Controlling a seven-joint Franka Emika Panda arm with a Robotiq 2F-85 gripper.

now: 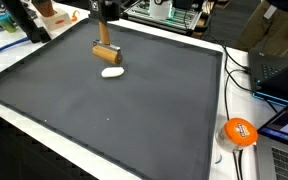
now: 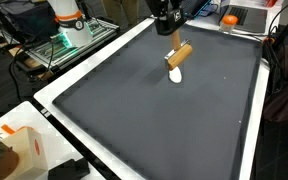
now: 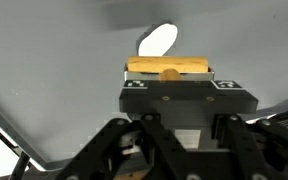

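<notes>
Tool [image 1: 105, 43]: I have it pinched on the wooden roller [image 1: 106, 51], gripping it by the handle.
Roller: hangs below the grip by its handle, over the far part of the dark worktop [image 1: 134, 120], close above a white oval piece [image 1: 111, 71].
Handling: I judge it light, stiff and smooth; a firm hold should stop it swivelling.
Arm: reaches in from above, wrist pointing nearly straight down.

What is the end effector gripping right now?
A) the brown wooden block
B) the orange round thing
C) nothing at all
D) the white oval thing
A: the end effector is shut on the brown wooden block, while the white oval lies loose on the dark mat.
</notes>
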